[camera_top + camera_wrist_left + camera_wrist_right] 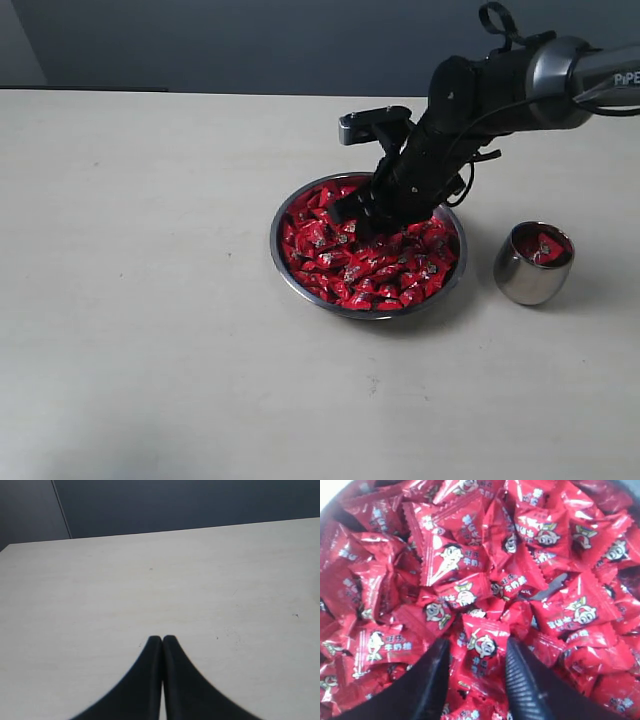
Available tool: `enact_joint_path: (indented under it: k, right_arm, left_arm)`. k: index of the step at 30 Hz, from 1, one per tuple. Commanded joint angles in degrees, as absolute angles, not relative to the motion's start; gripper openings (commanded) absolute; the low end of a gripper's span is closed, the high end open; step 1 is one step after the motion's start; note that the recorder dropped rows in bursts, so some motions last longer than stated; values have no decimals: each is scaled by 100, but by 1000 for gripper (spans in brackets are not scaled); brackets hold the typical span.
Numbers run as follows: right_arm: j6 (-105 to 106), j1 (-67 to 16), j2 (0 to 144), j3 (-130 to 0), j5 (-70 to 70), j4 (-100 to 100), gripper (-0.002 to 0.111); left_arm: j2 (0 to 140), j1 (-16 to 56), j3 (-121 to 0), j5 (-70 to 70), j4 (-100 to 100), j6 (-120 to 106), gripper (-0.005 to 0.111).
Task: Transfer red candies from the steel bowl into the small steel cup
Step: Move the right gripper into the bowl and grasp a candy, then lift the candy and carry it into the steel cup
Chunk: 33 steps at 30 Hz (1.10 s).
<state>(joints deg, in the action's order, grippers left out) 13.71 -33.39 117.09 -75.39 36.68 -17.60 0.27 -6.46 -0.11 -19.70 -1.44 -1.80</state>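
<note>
My right wrist view shows my right claw (477, 646) spread among the red candies (451, 560) filling the steel bowl (277, 250) — the exterior view adds the small steel cup (530, 278) near the bowl's rim and wide open counter (150, 320) around, my left claw (162, 640) pressed together.
</note>
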Motion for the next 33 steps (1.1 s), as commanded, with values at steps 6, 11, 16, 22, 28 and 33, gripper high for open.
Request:
enact_joint_path:
  k: [6,11,16,22,28,33]
  right_arm:
    - [1420,-3334,11919,-7573,3607,-1645,32]
    - [1420,-3334,11883,-7573,3605,-1501,-1]
    - [1420,-3334,11678,-7573,3654,-1501,0]
    - [1420,-3334,11208,-7573,3846,-1284,0]
    - [180,-3312,10586,-7573,4178,174,0]
    - [-622,-3312,9886,-7374,4138,1036,0]
  left_arm:
    - [0,-618,0,-1914,-155,-168,0]
    - [0,-618,0,-1914,-155,-168,0]
    - [0,-618,0,-1914,-155,-168,0]
    - [0,-618,0,-1914,-155,-168,0]
    - [0,-618,0,-1914,-155,-168,0]
    - [0,-618,0,-1914,-155,-168,0]
